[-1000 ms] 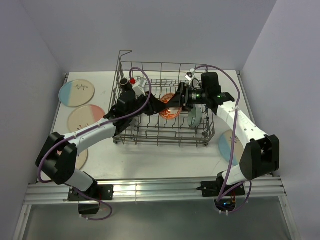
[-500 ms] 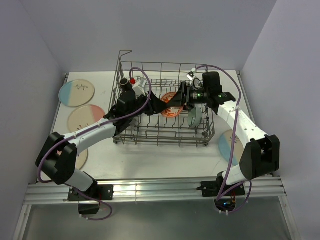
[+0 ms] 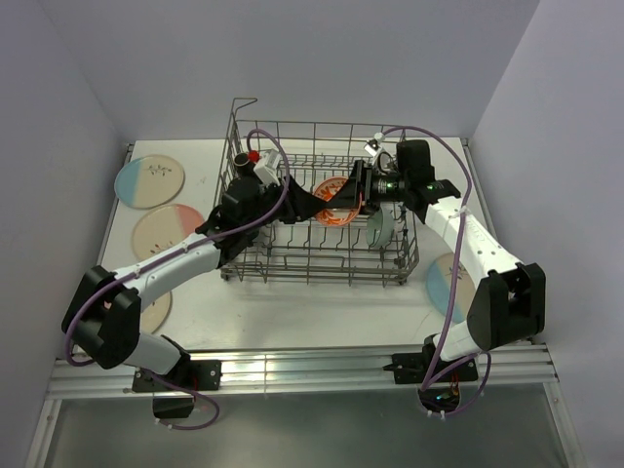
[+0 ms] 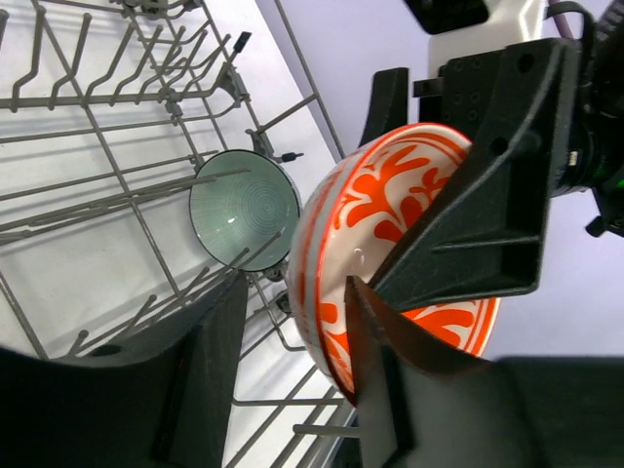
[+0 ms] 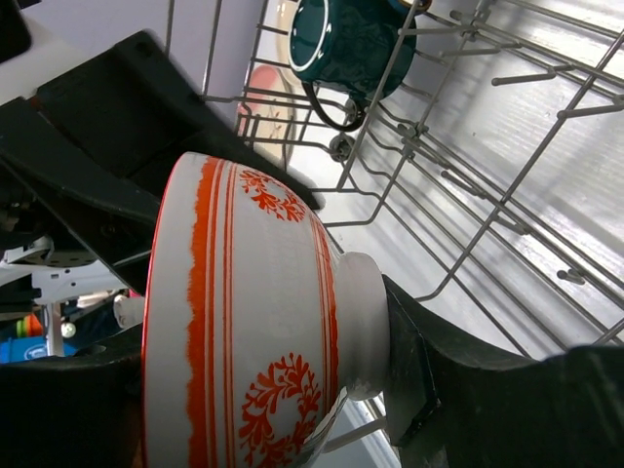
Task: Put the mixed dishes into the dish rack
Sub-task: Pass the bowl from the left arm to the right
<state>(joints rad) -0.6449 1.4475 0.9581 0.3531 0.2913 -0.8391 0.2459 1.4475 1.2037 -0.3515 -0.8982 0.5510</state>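
A: Item 1, orange-red bowl (image 3: 334, 203): location?
B: Centre of the top view, held above the dish rack (image 3: 312, 271), tipped on edge. The right gripper (image 3: 349, 200) is clamped on it, 1 finger inside, 1 at the foot.
A: Left gripper (image 3: 306, 207)?
B: Jaws apart, the bowl's rim between them; contact cannot be told.
A: Other stock?
B: Pale green bowl (image 3: 380, 226), right part of the rack. Teal mug (image 5: 346, 39), top of the right wrist view. 4 two-tone plates (image 3: 148, 181) on the table (image 3: 292, 312): 3 left, 1 right.
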